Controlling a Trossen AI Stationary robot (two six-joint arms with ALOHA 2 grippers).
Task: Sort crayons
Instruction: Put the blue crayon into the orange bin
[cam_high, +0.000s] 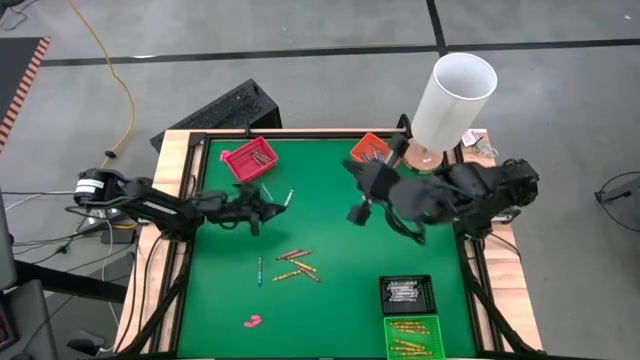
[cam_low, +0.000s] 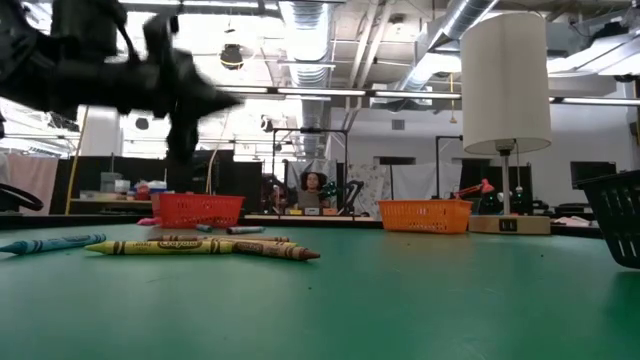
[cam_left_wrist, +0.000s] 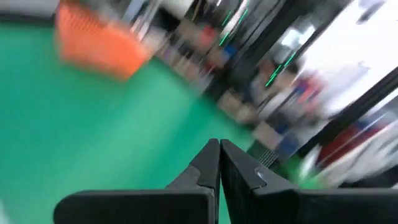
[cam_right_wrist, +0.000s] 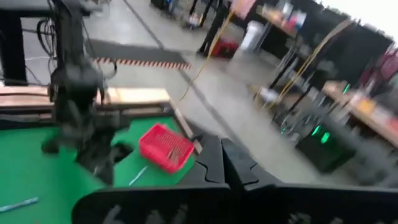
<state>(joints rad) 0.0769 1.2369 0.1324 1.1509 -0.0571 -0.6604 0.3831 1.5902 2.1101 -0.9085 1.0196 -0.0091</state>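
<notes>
We are seeing the crayons (cam_high: 295, 264) lying mid-mat, at about five o'clock from the left gripper (cam_high: 268, 203) and seven o'clock from the right gripper (cam_high: 356, 214). Both are hovering with fingers pressed together, holding nothing.
</notes>
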